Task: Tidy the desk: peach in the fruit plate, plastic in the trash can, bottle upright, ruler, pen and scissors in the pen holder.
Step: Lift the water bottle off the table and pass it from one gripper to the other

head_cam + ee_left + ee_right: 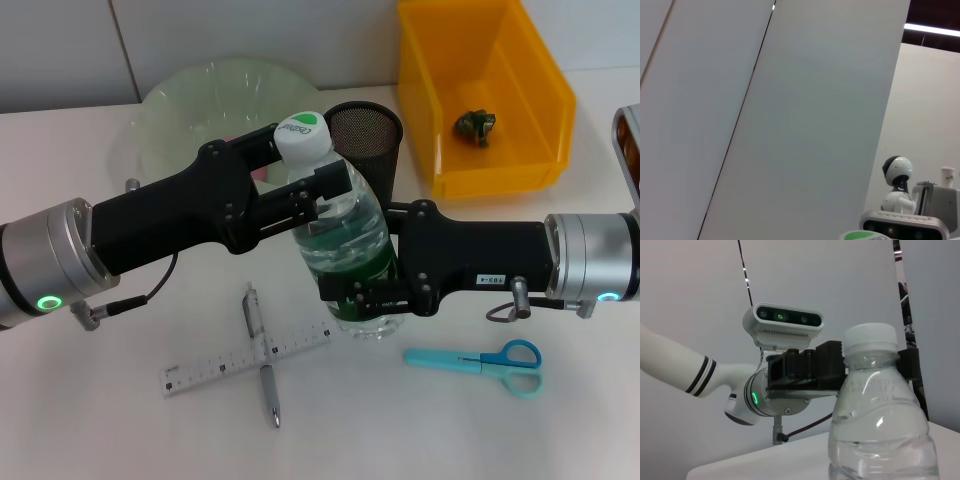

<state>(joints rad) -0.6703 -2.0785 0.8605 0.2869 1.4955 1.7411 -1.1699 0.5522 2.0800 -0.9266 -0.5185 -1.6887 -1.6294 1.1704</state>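
Observation:
A clear water bottle [345, 235] with a white and green cap is held up above the white desk; it also shows in the right wrist view [880, 415]. My left gripper [318, 190] is closing on its neck just below the cap. My right gripper [362, 292] holds its lower body. A clear ruler [205, 370] lies near the front with a silver pen [268, 385] across it. Blue scissors [485, 357] lie to the right. A black mesh pen holder [365, 130] stands behind the bottle. A bit of pink [261, 174] shows on the pale green fruit plate [185, 110], mostly hidden by my left arm.
A yellow bin [480, 165] stands at the back right with a crumpled green plastic scrap [476, 124] inside. The left wrist view shows mostly a wall and a distant robot [897, 187].

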